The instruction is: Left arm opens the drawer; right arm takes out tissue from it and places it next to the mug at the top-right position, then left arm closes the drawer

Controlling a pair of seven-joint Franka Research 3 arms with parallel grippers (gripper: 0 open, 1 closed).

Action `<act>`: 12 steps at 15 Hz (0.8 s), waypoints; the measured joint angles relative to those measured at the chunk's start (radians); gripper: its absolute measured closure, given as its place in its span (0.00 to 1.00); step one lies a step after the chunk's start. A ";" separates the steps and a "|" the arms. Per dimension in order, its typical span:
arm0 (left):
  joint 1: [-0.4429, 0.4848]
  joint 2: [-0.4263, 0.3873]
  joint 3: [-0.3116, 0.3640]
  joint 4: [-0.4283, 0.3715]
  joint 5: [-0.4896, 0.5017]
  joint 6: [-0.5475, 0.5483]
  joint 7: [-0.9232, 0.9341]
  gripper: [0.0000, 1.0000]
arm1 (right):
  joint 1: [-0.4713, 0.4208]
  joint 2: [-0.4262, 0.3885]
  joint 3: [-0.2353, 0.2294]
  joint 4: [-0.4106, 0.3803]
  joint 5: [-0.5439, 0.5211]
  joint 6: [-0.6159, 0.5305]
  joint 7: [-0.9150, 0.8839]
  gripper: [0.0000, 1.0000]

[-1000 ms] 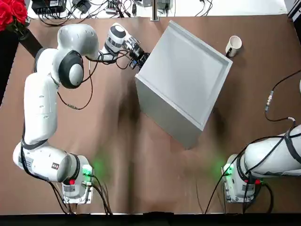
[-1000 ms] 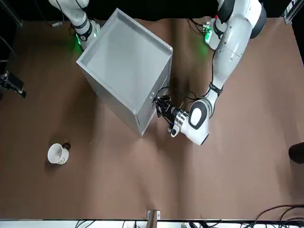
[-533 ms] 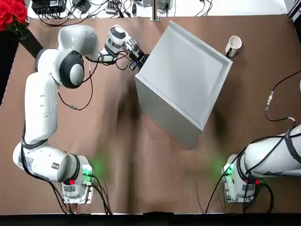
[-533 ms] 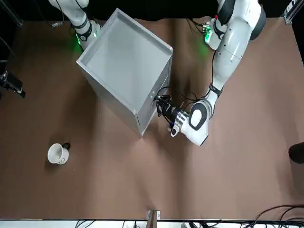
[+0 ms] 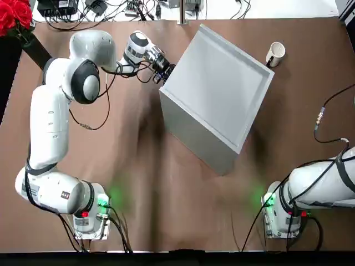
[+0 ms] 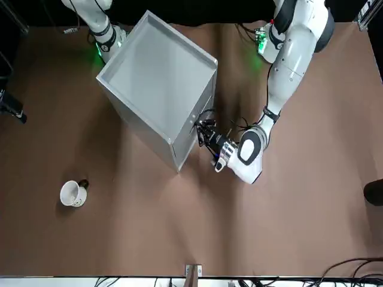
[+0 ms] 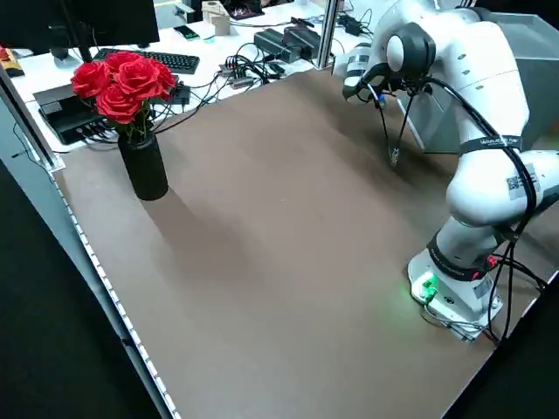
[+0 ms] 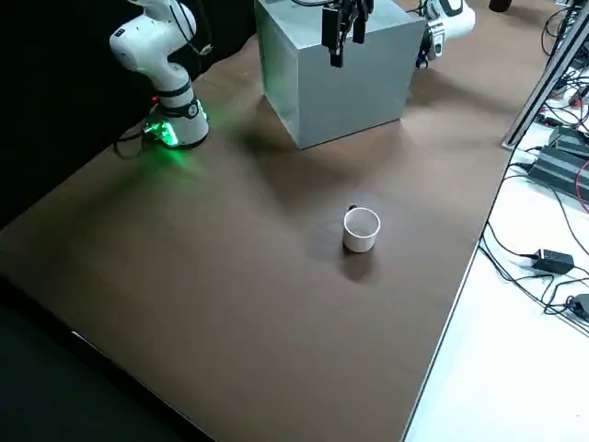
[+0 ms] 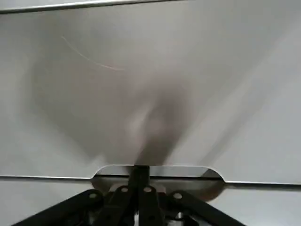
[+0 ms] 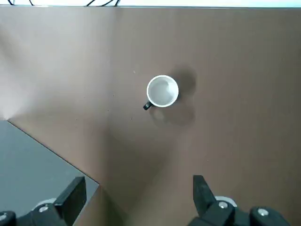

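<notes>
Top view: grey cabinet (image 5: 216, 83), left gripper (image 5: 168, 72) at its side, drawer apparently unopened.
Left wrist view: fingers pressed together at the notch.
Right wrist view: right gripper (image 10: 140, 190) spread, mug (image 10: 162, 91) beyond it.
Tissue unseen; we count opening, transfer, closing outstanding.

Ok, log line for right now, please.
left gripper: fingers together at drawer's handle cutout | drawer: shut | right gripper: open, raised, holding nothing | mug: upright on table | tissue: not visible

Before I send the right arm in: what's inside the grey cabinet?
Its contents are hidden: the closed grey box-shaped cabinet shows only outer faces, so I can't confirm any tissue.
</notes>
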 joint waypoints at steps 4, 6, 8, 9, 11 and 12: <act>0.005 0.008 0.000 0.005 0.000 -0.037 0.010 0.99 | 0.000 0.000 0.000 0.000 0.001 0.000 0.000 0.00; 0.005 0.009 0.000 0.005 0.000 -0.040 0.010 0.99 | 0.000 0.000 0.000 0.000 0.001 0.000 0.000 0.00; 0.005 0.009 0.000 0.006 0.000 -0.041 0.010 0.99 | 0.000 0.000 0.000 0.000 0.001 0.000 0.000 0.00; 0.005 0.010 0.000 0.008 0.000 -0.043 0.011 0.99 | 0.000 0.000 0.000 0.000 0.001 0.000 0.000 0.00; 0.006 0.013 0.000 0.011 0.000 -0.046 0.011 0.99 | 0.000 0.000 0.000 0.000 0.001 0.000 0.000 0.00; 0.006 0.014 0.000 0.013 0.001 -0.047 0.012 0.99 | 0.000 0.000 0.000 0.000 0.001 0.000 0.000 0.00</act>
